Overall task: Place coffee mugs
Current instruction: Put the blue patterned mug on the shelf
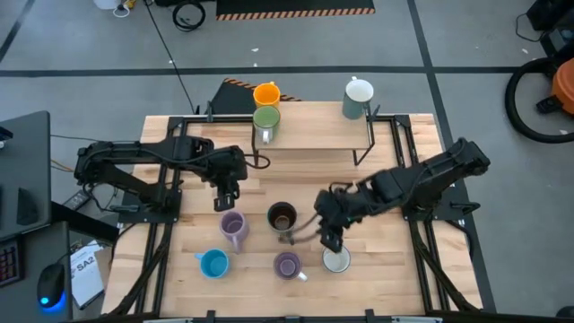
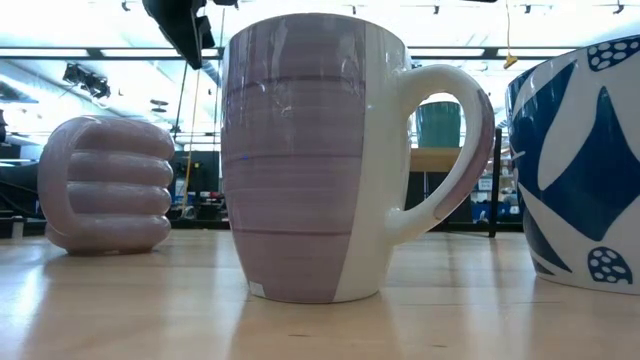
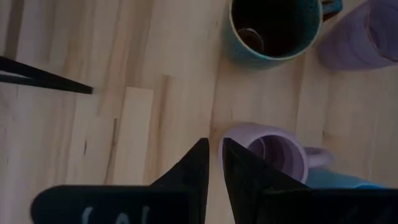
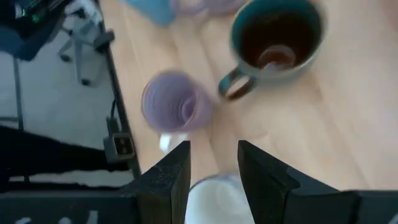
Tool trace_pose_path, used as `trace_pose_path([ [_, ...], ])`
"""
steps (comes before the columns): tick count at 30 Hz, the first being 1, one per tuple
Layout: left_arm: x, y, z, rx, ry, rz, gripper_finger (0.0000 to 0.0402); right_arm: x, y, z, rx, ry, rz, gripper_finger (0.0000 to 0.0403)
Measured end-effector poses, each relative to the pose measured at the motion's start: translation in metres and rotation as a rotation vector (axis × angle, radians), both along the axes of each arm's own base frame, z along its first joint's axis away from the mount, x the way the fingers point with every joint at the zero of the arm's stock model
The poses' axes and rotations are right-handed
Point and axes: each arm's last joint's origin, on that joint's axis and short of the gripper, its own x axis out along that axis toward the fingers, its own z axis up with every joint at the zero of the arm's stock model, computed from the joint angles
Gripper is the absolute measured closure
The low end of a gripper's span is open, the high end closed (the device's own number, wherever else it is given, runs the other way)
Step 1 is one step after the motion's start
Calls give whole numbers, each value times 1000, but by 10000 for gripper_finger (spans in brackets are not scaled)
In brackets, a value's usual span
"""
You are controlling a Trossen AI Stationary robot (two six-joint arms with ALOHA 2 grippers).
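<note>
Five coffee mugs stand on the wooden table: a lilac one [image 1: 233, 226], a dark one [image 1: 282, 216], a blue one [image 1: 213, 263], a second lilac one [image 1: 287, 265] and a white one [image 1: 336, 260]. An orange mug [image 1: 266, 92], a green mug [image 1: 266, 119] and a teal mug [image 1: 359, 94] stand on the shelf at the far edge. My left gripper [image 1: 226, 199] hangs just beyond the first lilac mug [image 3: 267, 152], shut and holding nothing. My right gripper [image 4: 213, 163] hangs open above the near white mug's rim [image 4: 214, 196], clear of it.
The shelf [image 1: 314, 135] on black legs spans the table's far side. Black frame rails [image 1: 161, 260] run along the left and right edges. Bare wood lies between the shelf and the mugs. The low view is filled by the near lilac mug [image 2: 310, 160].
</note>
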Motion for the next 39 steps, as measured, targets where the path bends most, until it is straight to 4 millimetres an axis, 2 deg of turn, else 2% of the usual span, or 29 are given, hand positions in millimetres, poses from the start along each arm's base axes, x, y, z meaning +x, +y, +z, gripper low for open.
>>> trace_pose_path([
  [8,-10,5,7,-1,-21,13,351,-11,37,-32,40,85,9,264],
  [16,-35,10,39,97,-255,95,351,-4,66,-59,72,167,66,264],
  [22,-55,11,58,160,-388,147,351,-4,81,-75,6,194,86,265],
  [28,-68,11,65,181,-426,169,351,-9,90,-82,-42,222,123,266],
  [36,-69,11,63,184,-408,170,351,-8,96,-76,-99,251,138,266],
  [39,-69,12,63,200,-406,176,351,-7,100,-81,-119,264,159,266],
])
